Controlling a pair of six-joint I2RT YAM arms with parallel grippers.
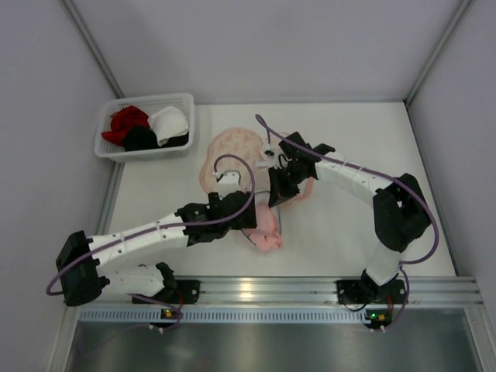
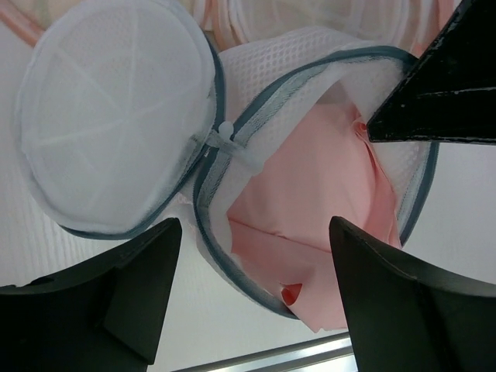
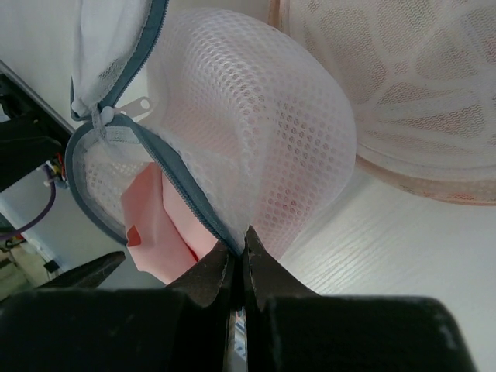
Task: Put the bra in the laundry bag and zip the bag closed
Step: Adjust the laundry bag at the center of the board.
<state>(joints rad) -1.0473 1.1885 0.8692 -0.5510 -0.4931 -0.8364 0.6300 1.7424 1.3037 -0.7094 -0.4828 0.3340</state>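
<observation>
The laundry bag (image 2: 310,58) is white mesh with a grey-blue zip rim (image 3: 167,174), and it lies unzipped. Its round ribbed lid (image 2: 116,116) is folded open to the left. The pale pink bra (image 2: 310,201) sits in the open half, and a corner hangs out over the rim (image 3: 151,232). In the top view the bra (image 1: 267,232) shows just below both grippers. My left gripper (image 2: 254,225) hovers open over the rim and the bra, holding nothing. My right gripper (image 3: 239,246) is shut on the bag's rim edge; its finger (image 2: 442,93) shows in the left wrist view.
A round peach dome with a pale floral pattern (image 1: 232,147) lies just behind the white bag (image 3: 411,93). A white basket (image 1: 186,101) with red, black and white garments stands at the back left. Grey walls enclose the table.
</observation>
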